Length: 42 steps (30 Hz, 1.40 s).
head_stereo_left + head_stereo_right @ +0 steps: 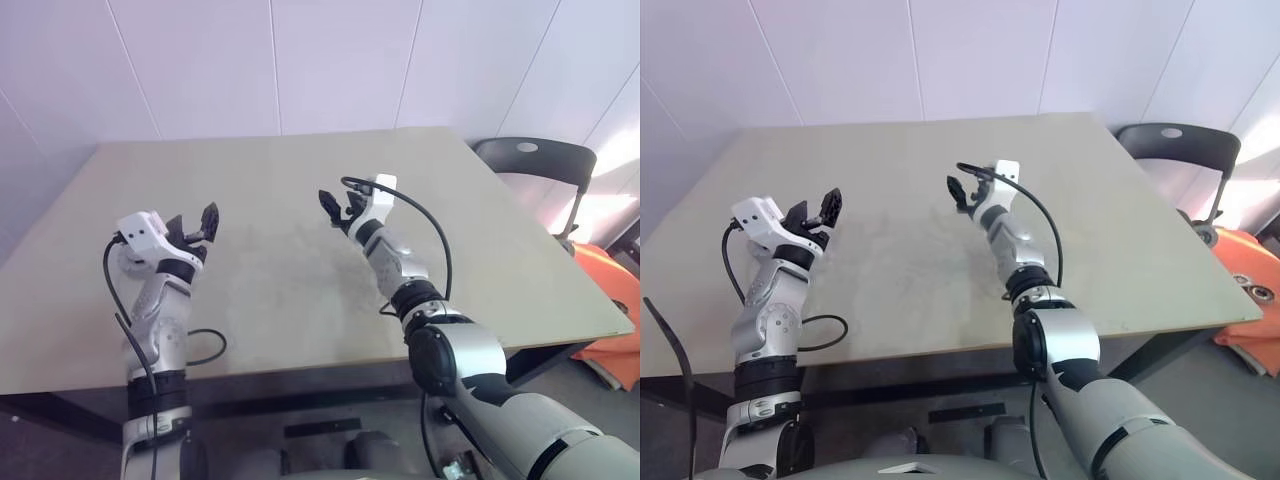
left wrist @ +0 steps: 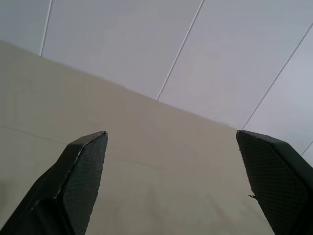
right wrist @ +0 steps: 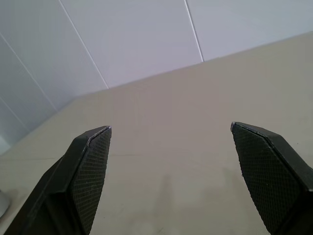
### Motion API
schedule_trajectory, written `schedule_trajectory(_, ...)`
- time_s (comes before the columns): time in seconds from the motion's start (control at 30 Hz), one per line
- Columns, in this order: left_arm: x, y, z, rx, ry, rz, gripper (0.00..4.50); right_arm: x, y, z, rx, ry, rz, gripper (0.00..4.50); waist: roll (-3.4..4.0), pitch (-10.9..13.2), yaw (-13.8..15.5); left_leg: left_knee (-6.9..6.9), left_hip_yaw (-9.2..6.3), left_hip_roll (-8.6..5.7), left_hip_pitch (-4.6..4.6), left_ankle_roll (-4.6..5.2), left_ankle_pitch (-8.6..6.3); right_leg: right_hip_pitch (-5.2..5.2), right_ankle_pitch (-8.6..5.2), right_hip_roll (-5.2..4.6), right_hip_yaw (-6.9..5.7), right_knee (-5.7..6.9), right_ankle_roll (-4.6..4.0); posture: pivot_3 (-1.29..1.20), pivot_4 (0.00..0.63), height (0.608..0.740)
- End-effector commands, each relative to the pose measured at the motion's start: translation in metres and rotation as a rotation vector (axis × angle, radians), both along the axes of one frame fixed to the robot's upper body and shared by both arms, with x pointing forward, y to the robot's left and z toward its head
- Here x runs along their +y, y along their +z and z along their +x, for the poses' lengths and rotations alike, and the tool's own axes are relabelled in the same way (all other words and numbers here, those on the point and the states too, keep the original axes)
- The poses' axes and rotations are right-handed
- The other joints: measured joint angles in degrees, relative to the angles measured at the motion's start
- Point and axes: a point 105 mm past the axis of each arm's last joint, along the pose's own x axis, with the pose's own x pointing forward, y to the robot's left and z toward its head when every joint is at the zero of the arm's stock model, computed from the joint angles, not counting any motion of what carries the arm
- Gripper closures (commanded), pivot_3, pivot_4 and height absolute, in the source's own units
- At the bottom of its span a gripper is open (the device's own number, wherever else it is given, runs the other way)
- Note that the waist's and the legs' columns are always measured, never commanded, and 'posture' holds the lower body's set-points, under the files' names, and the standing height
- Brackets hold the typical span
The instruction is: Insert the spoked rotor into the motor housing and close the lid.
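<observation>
The spoked rotor and the lid are out of view, and what looks like the motor housing is partly hidden behind my left gripper's wrist. My left gripper is raised above the left part of the beige table, open, with nothing between its fingers. Over the middle of the table my right gripper is raised too, pointing forward and a little left. It is open and empty, its black pads standing wide apart. Both wrist views look over mostly bare tabletop toward the white panelled wall.
A black chair stands past the table's far right corner. An orange object sits on the floor beside the right edge. White wall panels rise directly behind the table's far edge.
</observation>
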Motion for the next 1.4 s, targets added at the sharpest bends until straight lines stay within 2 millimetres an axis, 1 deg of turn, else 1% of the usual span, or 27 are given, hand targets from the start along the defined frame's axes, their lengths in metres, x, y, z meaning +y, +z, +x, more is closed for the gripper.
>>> schedule_trajectory(0.03, -0.002, 0.021, -0.003, -0.073, 0.002, 0.012, 0.03, 0.004, 0.024, 0.003, -0.077, 0.011, 0.016, 0.41, 0.00, 0.0, 0.0, 0.00, 0.00, 0.00, 0.00, 0.00, 0.00, 0.00, 0.00, 0.00, 0.00, 0.00, 0.00, 0.00, 0.000, 0.740)
schedule_trajectory(0.43, -0.002, 0.024, -0.009, -0.093, 0.008, -0.011, 0.03, 0.010, 0.021, 0.001, -0.069, 0.024, 0.023, 0.41, 0.00, 0.0, 0.0, 0.00, 0.00, 0.00, 0.00, 0.00, 0.00, 0.00, 0.00, 0.01, 0.00, -0.01, 0.00, 0.00, 0.000, 0.740)
schedule_trajectory(0.7, -0.001, 0.019, -0.013, -0.083, 0.017, -0.033, 0.03, 0.017, 0.018, -0.001, -0.059, 0.043, 0.016, 0.41, 0.00, 0.0, 0.0, -0.01, 0.00, 0.01, -0.01, 0.00, 0.00, 0.00, 0.00, 0.01, 0.00, -0.03, 0.00, 0.00, 0.000, 0.740)
schedule_trajectory(1.0, 0.001, 0.023, -0.011, -0.097, 0.021, -0.031, 0.03, 0.019, 0.024, 0.001, -0.069, 0.048, 0.016, 0.41, 0.00, 0.0, 0.0, -0.01, 0.00, 0.01, -0.02, 0.00, 0.00, 0.00, 0.00, 0.02, 0.00, -0.05, 0.00, 0.00, 0.000, 0.740)
schedule_trajectory(1.17, -0.003, 0.021, -0.006, -0.080, 0.006, -0.021, 0.03, 0.018, 0.024, 0.001, -0.071, 0.044, 0.018, 0.41, 0.00, 0.0, 0.0, -0.01, 0.00, 0.01, -0.01, 0.00, 0.00, 0.00, 0.00, 0.03, -0.01, -0.04, 0.00, 0.00, 0.000, 0.740)
schedule_trajectory(1.4, -0.015, 0.020, -0.003, -0.075, -0.031, -0.034, 0.03, 0.010, 0.019, 0.000, -0.065, 0.025, 0.019, 0.41, 0.00, 0.0, 0.0, -0.01, 0.00, 0.01, -0.02, 0.00, 0.00, 0.00, 0.00, 0.04, -0.01, -0.06, 0.00, 0.00, 0.000, 0.740)
